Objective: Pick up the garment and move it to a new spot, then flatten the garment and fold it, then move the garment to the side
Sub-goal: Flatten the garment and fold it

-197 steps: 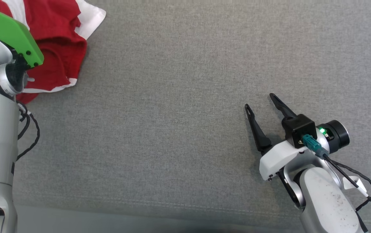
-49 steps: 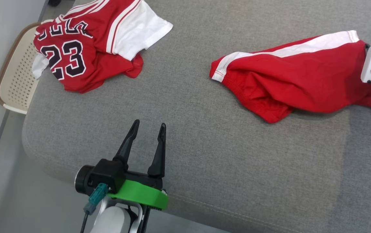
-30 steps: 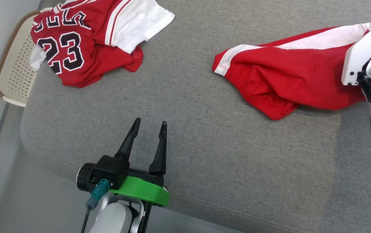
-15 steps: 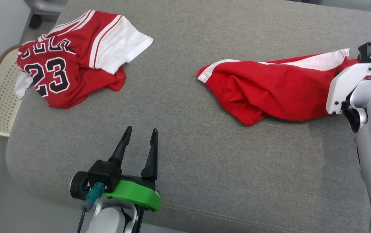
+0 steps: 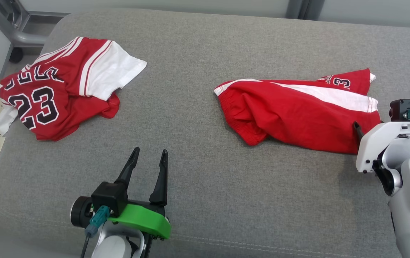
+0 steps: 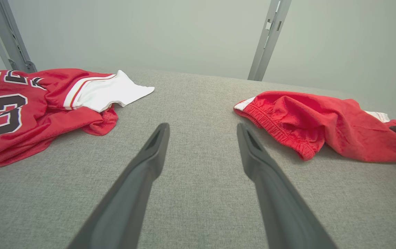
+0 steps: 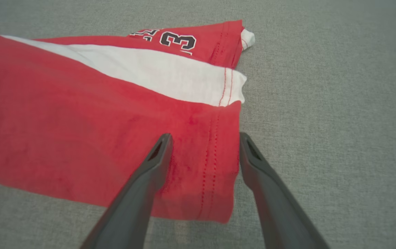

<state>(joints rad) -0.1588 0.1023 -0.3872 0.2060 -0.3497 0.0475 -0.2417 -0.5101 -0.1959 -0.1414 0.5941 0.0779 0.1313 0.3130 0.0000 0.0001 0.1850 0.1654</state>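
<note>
Grey cushion [image 5: 205, 179] carries the red shorts [image 5: 290, 114] bunched on its right half. Right gripper [image 7: 204, 138] fingers stand apart astride a leg hem; left gripper [image 5: 148, 152] fingers, also apart, hover over bare cushion. Pulling from one hem alone could twist the shorts.

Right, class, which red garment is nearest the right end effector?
The shorts with the white side stripe, hem at the right end effector; the jersey numbered 23 lies far left.

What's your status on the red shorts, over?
Left gripper open, idle over cushion front edge. Right gripper open, straddling hem of shorts. Shorts crumpled, unfolded. Jersey lies apart, leftward.
</note>
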